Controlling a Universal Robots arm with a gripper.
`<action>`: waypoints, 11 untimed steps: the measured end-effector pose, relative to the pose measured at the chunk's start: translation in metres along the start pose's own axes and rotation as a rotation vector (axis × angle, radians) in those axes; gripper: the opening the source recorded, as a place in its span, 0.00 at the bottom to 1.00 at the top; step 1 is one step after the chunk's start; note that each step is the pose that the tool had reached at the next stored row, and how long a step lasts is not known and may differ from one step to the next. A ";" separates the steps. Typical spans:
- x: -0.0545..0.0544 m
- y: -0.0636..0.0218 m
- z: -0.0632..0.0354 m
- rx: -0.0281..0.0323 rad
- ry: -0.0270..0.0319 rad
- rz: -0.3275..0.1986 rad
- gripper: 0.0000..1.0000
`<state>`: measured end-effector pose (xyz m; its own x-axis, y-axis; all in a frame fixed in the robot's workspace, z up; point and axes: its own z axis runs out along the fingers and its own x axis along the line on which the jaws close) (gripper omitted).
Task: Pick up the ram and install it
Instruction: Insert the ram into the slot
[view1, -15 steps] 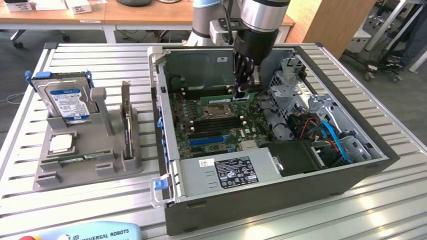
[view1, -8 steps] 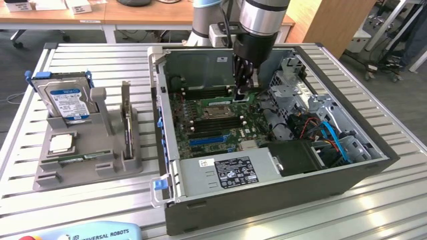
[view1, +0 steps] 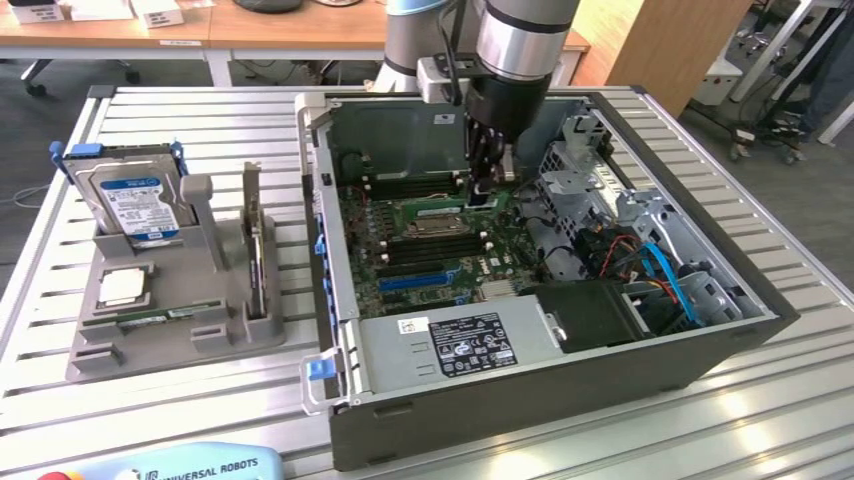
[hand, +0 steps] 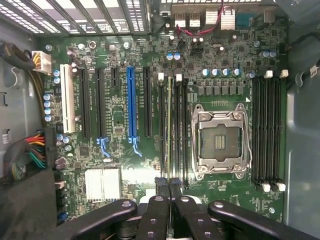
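My claw (hand: 169, 189) is pinched shut on the ram (hand: 169, 125), held edge-on along the memory slots just beside the processor socket (hand: 220, 137). Farther from that socket lies the blue slot (hand: 131, 105).

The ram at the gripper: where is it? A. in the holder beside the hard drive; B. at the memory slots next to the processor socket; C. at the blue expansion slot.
B: the ram runs edge-on from the gripper along the memory slots beside the processor socket.
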<state>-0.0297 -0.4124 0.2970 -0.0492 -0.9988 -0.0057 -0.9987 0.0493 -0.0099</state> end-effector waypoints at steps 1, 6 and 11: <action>0.000 0.0000 0.0010 0.0007 0.0000 0.001 0.11; 0.000 0.0001 0.0062 0.0037 0.0001 0.009 0.11; 0.000 0.0001 0.0087 0.0050 0.0007 0.015 0.11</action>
<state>-0.0298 -0.4125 0.2882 -0.0643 -0.9979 -0.0052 -0.9978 0.0644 -0.0149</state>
